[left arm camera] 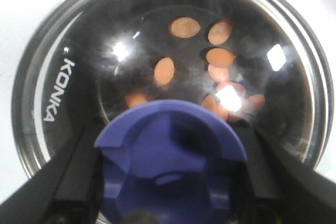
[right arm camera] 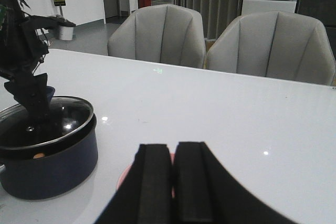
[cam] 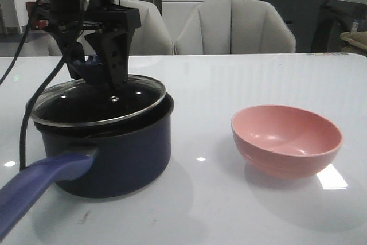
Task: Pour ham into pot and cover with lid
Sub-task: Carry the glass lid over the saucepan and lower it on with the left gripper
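The dark navy pot [cam: 117, 159] stands at the left of the table, its blue-purple handle [cam: 40, 182] pointing toward the front. The glass lid [cam: 135, 93] lies on the pot's rim, slightly tilted, with the right side a little higher. My left gripper [cam: 96, 70] is shut on the lid's blue knob [left arm camera: 170, 156], one finger on each side. Through the glass, several orange ham slices [left arm camera: 184, 27] lie on the pot's black bottom. My right gripper [right arm camera: 173, 177] is shut and empty, held up on the near side of the pink bowl [right arm camera: 126, 174]. It does not show in the front view.
The pink bowl [cam: 287, 139] stands empty at the right of the table, about a hand's width from the pot. Two grey chairs [cam: 235, 27] stand behind the table's far edge. The pot [right arm camera: 52, 166] also shows in the right wrist view.
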